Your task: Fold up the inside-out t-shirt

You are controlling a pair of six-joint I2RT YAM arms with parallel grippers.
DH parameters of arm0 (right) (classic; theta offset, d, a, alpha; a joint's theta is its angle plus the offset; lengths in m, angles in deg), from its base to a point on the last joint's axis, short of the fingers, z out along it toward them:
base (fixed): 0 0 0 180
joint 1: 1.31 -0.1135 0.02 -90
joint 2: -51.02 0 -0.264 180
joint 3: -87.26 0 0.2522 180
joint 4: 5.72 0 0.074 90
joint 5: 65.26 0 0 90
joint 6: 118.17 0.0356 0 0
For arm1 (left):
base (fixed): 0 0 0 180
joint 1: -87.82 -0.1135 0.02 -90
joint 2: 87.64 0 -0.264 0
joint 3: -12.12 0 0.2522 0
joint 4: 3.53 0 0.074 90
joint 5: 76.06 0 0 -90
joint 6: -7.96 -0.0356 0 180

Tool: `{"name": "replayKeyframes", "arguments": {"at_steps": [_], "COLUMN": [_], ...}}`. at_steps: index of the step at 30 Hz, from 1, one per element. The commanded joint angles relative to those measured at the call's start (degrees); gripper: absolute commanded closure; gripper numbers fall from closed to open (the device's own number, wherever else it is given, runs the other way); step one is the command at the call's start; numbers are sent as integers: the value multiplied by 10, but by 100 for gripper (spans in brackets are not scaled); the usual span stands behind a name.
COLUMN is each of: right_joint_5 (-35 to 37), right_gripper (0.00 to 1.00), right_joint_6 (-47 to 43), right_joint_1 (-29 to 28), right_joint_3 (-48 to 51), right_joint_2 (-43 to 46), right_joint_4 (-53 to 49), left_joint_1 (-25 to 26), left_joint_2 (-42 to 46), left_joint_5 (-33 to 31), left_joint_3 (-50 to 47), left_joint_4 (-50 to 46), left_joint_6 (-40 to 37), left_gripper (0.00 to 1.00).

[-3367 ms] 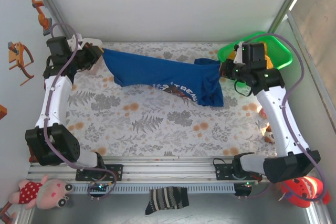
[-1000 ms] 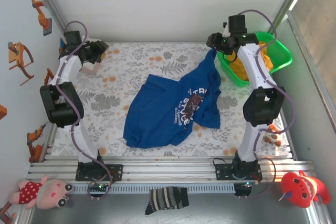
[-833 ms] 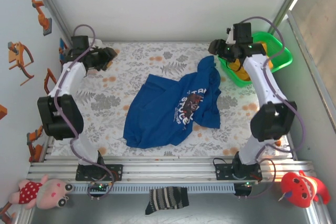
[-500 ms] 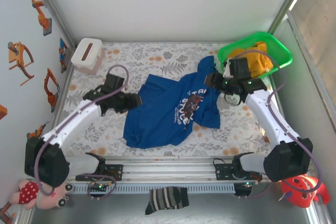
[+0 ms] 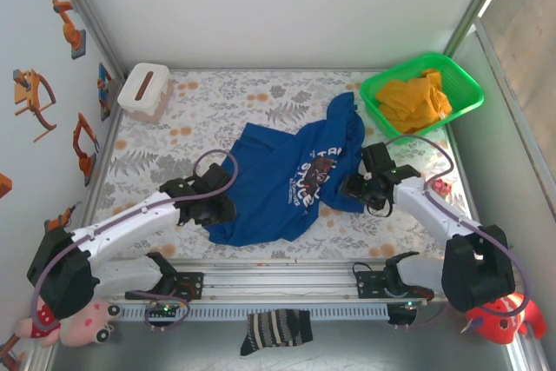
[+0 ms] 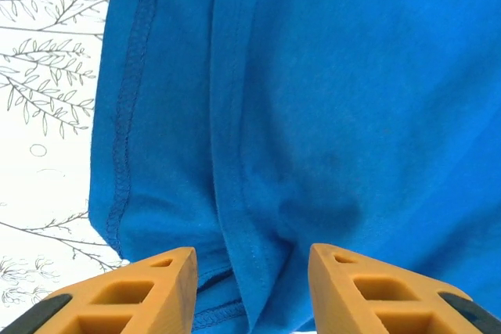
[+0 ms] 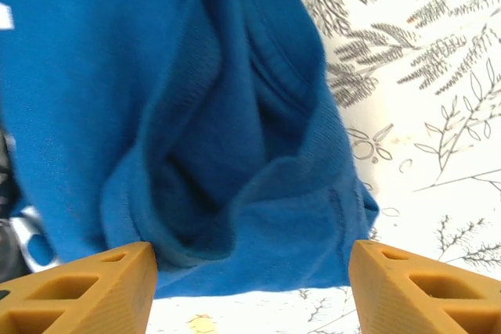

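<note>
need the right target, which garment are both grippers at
The blue t-shirt on the table: left gripper at its near-left corner, right gripper at its right edge. The yellow garment is in the green basket, the striped sock off the table.

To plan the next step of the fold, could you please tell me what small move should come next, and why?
Probably ease both down and pinch: the left gripper stands open over a hemmed corner of the t-shirt, the right gripper open at its bunched edge; it lies crumpled, needing spreading.

Basket [image 5: 373, 102], box [image 5: 143, 90] at far corners
</note>
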Motion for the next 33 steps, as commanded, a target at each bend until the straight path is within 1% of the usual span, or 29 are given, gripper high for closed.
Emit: {"name": "replayKeyframes", "arguments": {"at_steps": [1,6,14,16,18,19,22,25,27,29,31,33], "right_joint_5": [19,16,11,8,5,5,4,2,-1,-3,-6,-8], "right_gripper": [35,35,35,35,36,36,36,36,37,38,38,38], "right_joint_6": [19,22,33,36,38,39,41,41,41,39,39,38], "right_joint_1": [-3,-4,-4,-3,-3,-3,-3,-4,-4,-4,-4,-3], "right_joint_3": [12,18,33,36,37,38,37,36,36,35,33,28], "right_joint_2": [0,-18,-33,-35,-38,-38,-40,-38,-34,-30,-26,-24], "right_joint_4": [23,35,59,65,70,71,74,74,74,75,76,77], "left_joint_1": [13,21,32,34,35,36,36,36,30,16,-6,-38], "left_joint_2": [-12,-33,-78,-88,-97,-102,-106,-81,-41,5,49,87], "left_joint_5": [-27,-22,-7,-7,-7,-8,-17,-48,-78,-91,-85,-54], "left_joint_3": [-11,-25,-39,-40,-42,-43,-40,-15,11,37,54,61], "left_joint_4": [-10,16,55,61,69,72,72,28,-17,-48,-61,-56], "left_joint_6": [30,33,39,38,39,38,36,26,15,-1,-19,-37], "left_gripper": [60,64,65,67,73,78,100,100,100,100,100,100]}}
